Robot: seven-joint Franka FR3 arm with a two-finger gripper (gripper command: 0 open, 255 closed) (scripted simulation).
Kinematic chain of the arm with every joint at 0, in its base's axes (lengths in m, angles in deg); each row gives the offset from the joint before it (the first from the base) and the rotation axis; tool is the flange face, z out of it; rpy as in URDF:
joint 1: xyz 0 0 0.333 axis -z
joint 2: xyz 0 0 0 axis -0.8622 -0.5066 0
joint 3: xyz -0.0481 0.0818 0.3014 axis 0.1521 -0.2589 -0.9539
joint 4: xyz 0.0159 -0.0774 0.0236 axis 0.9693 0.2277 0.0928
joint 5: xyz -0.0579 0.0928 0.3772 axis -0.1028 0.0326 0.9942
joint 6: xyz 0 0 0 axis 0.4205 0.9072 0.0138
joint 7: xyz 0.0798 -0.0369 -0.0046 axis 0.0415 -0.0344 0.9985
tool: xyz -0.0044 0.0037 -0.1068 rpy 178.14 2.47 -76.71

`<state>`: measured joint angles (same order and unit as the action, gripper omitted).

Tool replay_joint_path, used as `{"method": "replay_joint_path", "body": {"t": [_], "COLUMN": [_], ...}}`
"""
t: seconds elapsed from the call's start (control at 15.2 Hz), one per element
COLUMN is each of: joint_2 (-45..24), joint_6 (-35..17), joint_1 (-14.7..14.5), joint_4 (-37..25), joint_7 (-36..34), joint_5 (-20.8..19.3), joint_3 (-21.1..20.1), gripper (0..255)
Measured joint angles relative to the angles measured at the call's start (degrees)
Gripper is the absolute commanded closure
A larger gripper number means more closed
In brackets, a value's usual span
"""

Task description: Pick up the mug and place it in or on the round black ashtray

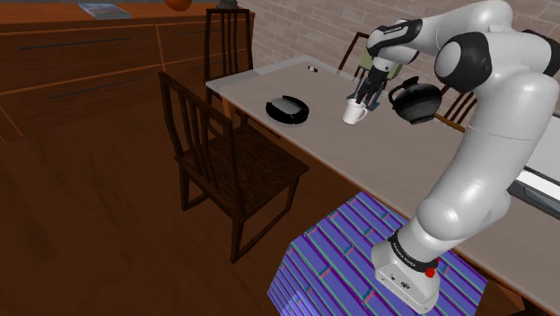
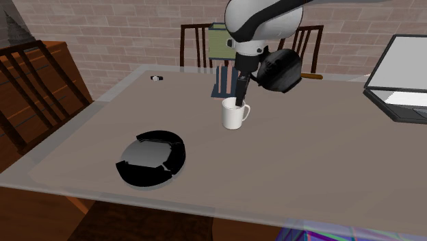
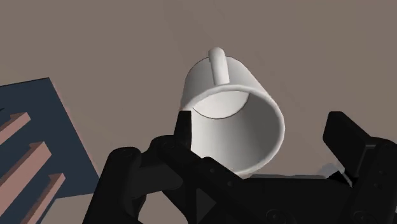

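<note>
White mug upright, between spread pincer

Brick wall, dk wood chair.

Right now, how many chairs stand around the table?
4 chairs: one near the ashtray, one at the table end, two by the brick wall; others may be hidden.

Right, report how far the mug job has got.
Done: the hand is at the mug, fingers open at its rim. In hand: the grasp, not yet closed; the mug stands on the table. Left: lift it, carry it to the round black ashtray, set it down.
</note>
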<state>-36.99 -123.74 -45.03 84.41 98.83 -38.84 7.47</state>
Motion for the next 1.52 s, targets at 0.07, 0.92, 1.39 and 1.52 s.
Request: {"method": "replay_joint_path", "body": {"t": [0.07,0.92,1.39,1.52], "joint_2": [-2.12,-13.52,-13.49,-13.49], "joint_6": [0.78,-0.89,-1.08,-1.08], "joint_1": [1.00,5.40,5.33,5.33], "joint_4": [-2.64,-11.36,-11.17,-11.17], "joint_7": [0.83,4.29,4.26,4.26], "joint_5": [0.80,5.03,5.05,5.05], "joint_3": [-0.06,-1.54,-1.55,-1.55], "gripper": [0,0,255,255]}}
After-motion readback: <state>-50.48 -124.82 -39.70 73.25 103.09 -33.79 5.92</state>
